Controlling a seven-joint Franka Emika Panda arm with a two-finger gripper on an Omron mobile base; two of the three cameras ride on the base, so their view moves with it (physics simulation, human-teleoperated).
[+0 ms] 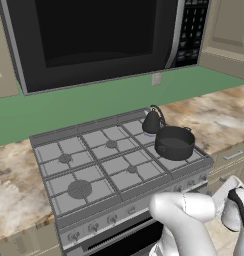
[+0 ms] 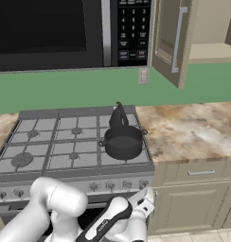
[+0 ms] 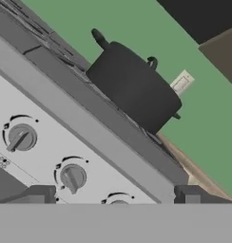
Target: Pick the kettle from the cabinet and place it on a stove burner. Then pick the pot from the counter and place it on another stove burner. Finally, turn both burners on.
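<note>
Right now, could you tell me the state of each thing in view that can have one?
kettle: upright on the back right burner.
pot: upright, no lid, on the front right burner.
cabinet door: open.
gripper: open, holding nothing, facing the stove knobs.

Little text legible. Microwave keypad (image 2: 133, 29) carries rows of pale digits, 1 to 9 and 0, and smaller marks too small to read. Tiny dark print beside the range knobs (image 3: 20, 137) is likewise unreadable.
</note>
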